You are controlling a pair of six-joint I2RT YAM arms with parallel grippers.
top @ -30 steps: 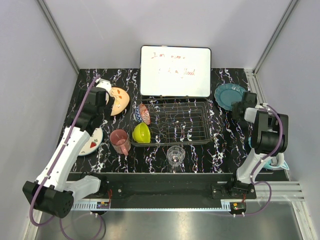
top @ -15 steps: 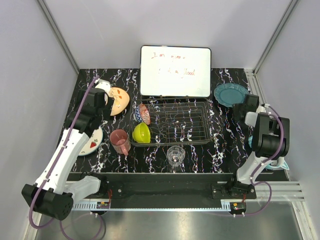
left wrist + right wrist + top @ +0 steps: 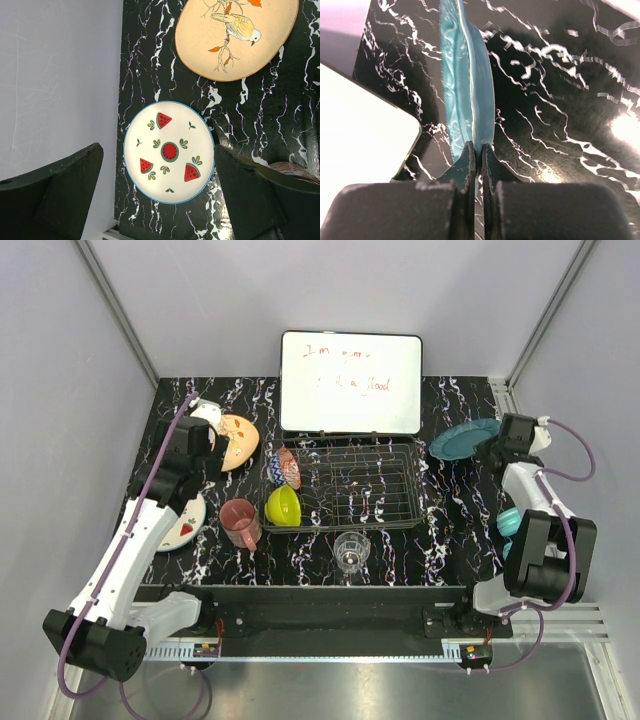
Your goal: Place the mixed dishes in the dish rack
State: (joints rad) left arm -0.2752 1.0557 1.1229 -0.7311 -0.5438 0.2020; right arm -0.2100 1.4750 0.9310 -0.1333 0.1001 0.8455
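Observation:
My right gripper [image 3: 495, 446] [image 3: 476, 149] is shut on the near rim of the teal plate [image 3: 462, 439] [image 3: 469, 75], which hangs tilted on edge above the back right of the table. My left gripper [image 3: 197, 452] [image 3: 157, 172] stands wide open high above the white plate with red slices [image 3: 169, 151] [image 3: 188, 521], touching nothing. The peach plate [image 3: 238, 440] [image 3: 235, 35] lies behind it. In the dish rack [image 3: 415, 480] a lime-green bowl [image 3: 283, 505] and a red patterned bowl [image 3: 288, 468] sit at the left end. The pink mug [image 3: 240, 521] and clear glass [image 3: 351, 550] stand in front of the rack.
A white whiteboard [image 3: 351, 382] [image 3: 360, 130] leans at the back, just left of the held plate. Grey walls close in both sides. A small teal item [image 3: 509, 521] sits by the right arm near the table's right edge.
My right gripper closed on the teal plate's rim and raised it onto its edge, the arm reaching farther back. The left arm barely moved.

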